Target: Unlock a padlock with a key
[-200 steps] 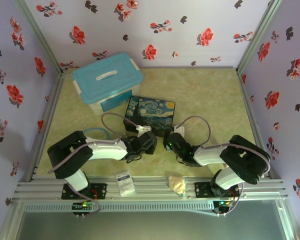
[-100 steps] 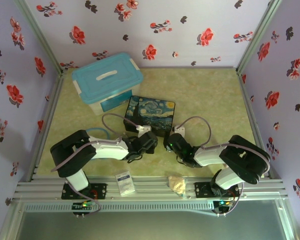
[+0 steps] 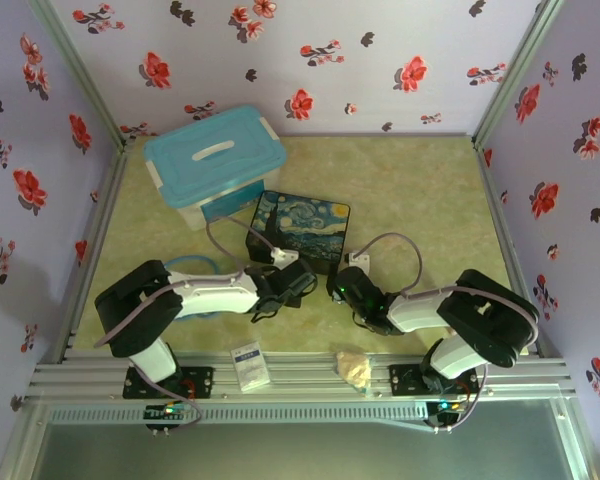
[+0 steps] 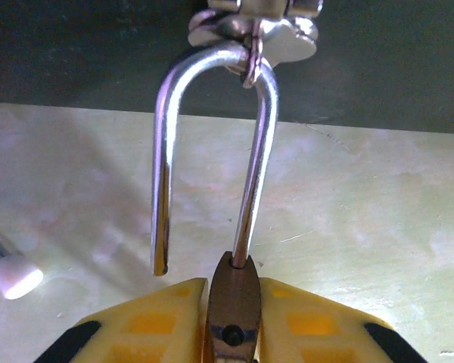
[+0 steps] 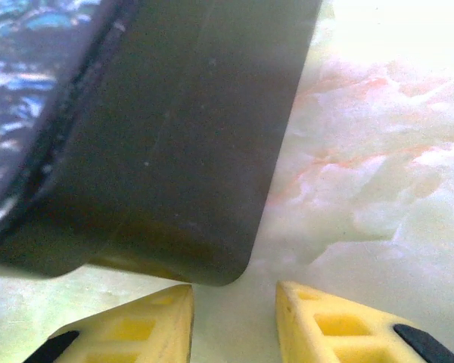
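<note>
One shackle [image 4: 165, 189] leg free — padlock [image 4: 233, 306] seemingly unlocked, clamped in left gripper [image 4: 233, 289]; right gripper [image 5: 234, 295] spread.

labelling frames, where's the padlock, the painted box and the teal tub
padlock [image 4: 234, 301], left wrist view, on its body
painted box [image 3: 302, 222], top view, on its lid
teal tub [image 3: 230, 170], top view, on its lid

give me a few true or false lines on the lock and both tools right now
1. The left tool grips the padlock by its body. True.
2. Both legs of the shackle sit in the body. False: one leg's end hangs free beside the body, so it is open.
3. The right tool holds a key. False: its fingers are apart with nothing between them.
4. The shackle hooks through a metal fitting on the dark box. True.
5. The plastic bin has its lid off. False: the blue lid is on.
</note>
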Motion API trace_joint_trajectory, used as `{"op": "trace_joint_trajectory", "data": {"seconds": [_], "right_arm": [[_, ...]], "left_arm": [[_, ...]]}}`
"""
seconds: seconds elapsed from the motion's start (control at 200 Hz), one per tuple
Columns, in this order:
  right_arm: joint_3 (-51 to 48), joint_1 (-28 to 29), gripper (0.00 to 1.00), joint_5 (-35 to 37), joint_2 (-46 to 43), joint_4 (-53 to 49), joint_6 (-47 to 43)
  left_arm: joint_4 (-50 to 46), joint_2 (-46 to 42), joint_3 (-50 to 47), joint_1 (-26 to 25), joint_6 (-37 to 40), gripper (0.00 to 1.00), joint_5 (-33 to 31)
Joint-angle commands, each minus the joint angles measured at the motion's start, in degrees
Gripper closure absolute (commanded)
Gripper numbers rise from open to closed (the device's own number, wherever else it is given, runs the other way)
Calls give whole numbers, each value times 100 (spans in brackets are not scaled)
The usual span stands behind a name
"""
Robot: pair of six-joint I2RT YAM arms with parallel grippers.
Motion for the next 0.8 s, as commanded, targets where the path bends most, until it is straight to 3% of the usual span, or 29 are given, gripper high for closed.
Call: {"op": "trace_joint_trajectory", "data": {"seconds": [0.0,0.22,0.42,0.665,0.745,0.795], "right_arm": [[68,-18,66,-26,218,9,126],[132,-21,66,-30,259,15,128],[81,-25,66,-30,240,-10,144],[28,-18,66,-26,203,-21,163],[-6,-13,65,-26,156,73,169],[-28,-15,62,-261,93,151,147]], "left_arm": [[-801,89,303,1,210,79,-375],[-1609,536,876,-235,325,78,-1100],[-1266,989,968,-400,283,76,-892],[-1277,836,1053,-484,316,71,-858],[-1248,629,1056,-500,371,66,-800],[-1159,437,1028,-498,450,55,-730]]}}
